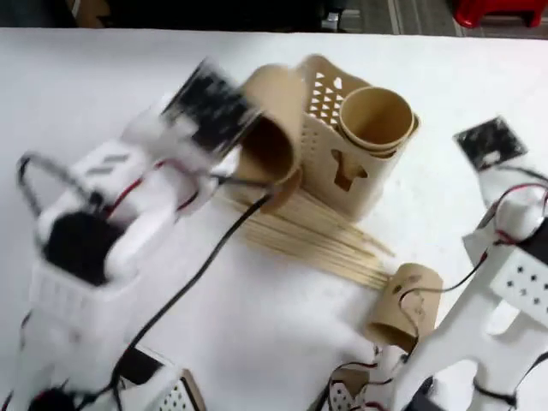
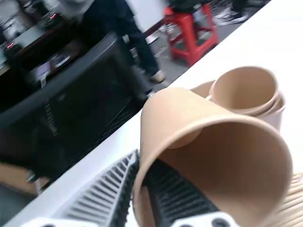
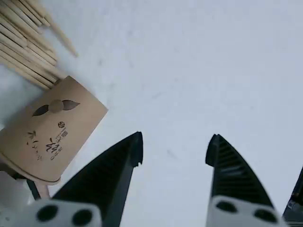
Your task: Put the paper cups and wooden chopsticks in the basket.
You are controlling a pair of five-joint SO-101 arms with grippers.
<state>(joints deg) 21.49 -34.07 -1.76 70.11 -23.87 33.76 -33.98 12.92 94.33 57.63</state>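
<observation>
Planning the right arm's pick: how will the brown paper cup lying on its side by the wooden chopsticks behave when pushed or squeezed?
The brown paper cup lies on its side, so a push would probably roll it, curving since it tapers. Its paper wall likely dents under a hard squeeze.

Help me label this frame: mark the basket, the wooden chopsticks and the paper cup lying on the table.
basket (image 1: 372,181), high view, front wall.
wooden chopsticks (image 1: 317,235), high view, middle of the bundle.
lying paper cup (image 3: 52,128), right wrist view, printed side.
</observation>
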